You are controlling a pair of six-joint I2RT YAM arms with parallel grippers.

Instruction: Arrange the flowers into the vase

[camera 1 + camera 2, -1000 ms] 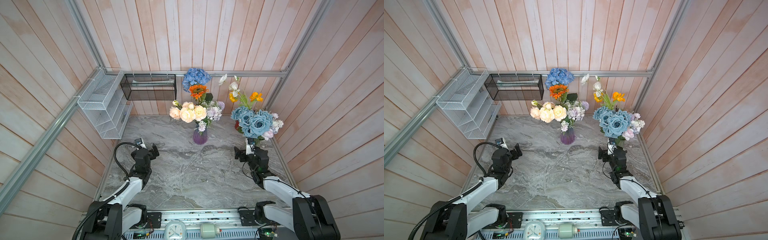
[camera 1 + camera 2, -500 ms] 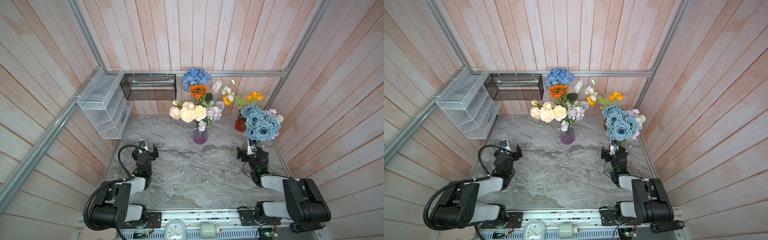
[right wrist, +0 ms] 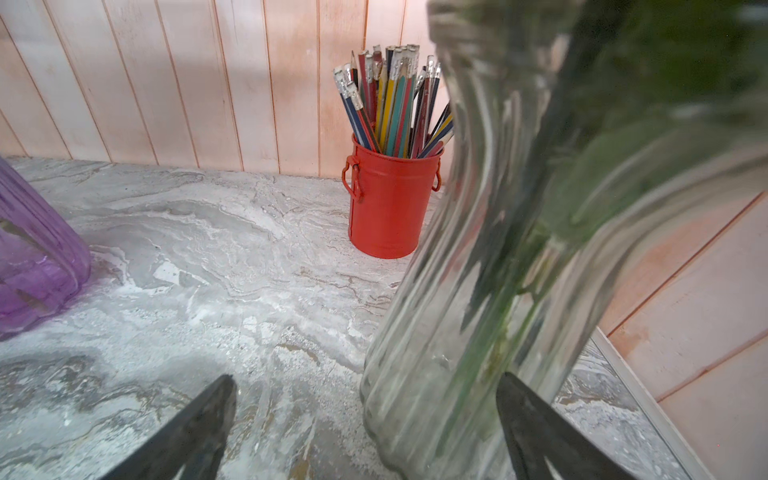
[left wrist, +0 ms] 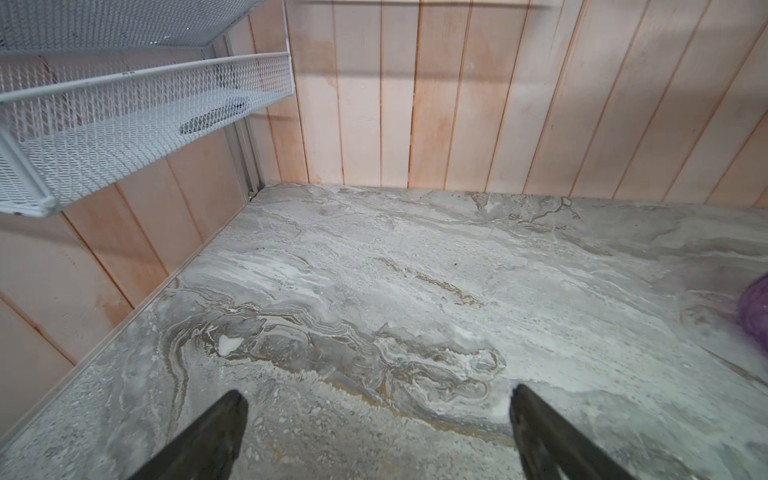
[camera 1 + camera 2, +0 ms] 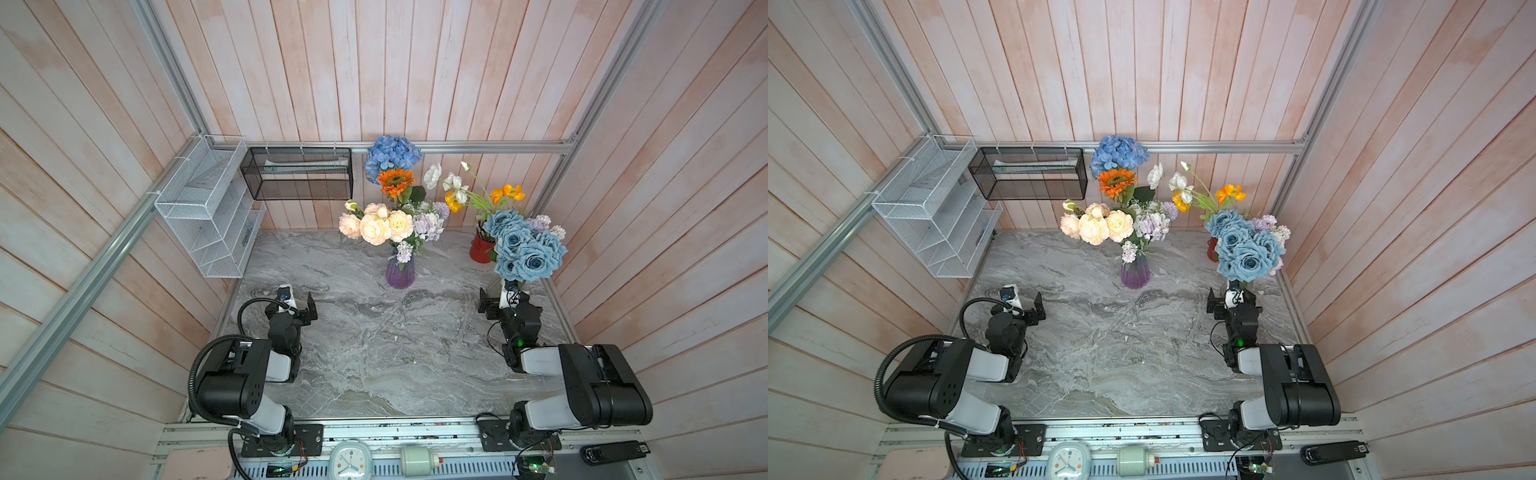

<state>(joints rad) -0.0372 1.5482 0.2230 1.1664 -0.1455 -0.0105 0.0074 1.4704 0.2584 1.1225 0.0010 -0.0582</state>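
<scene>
Marble table [image 5: 395,357]: no loose stems on it in both top views. Biggest change vs 1 s ago: L arm [image 5: 232,386] and R arm [image 5: 598,386] now sit folded tight over their bases, elbows up, while the grippers are about where they were a sec earlier. This looks like parking, not a new reach.

Flowers are all upright in vases. Main bunch [image 5: 390,216] (hydrangea, sunflower, peach roses, lilac-white clusters) is in the purple vase [image 5: 400,272], mid-table near the back wall, same spot as before. Blue roses [image 5: 525,249] stand in the clear vase [image 3: 478,291] at the R edge. Their heads sit a bit further R than 1 s ago, and the poppies [image 5: 455,185] above them lean more twd centre. So that bunch is just settling, prob. after a release.

R gripper [image 3: 365,378]: jaws wide apart, gripping nothing. Clear vase base is just ahead, off to one finger's side. Can't tell if that finger touches the glass. L gripper [image 4: 374,401]: jaws wide, nothing betw. them, bare marble ahead, well apart from the purple vase.

Red pot [image 3: 388,199] w/ pencils [image 3: 390,104] is behind the clear vase, not involved.

Judgement: arranging looks done. Only risk left is the clear vase staying steady under its top-heavy roses.
</scene>
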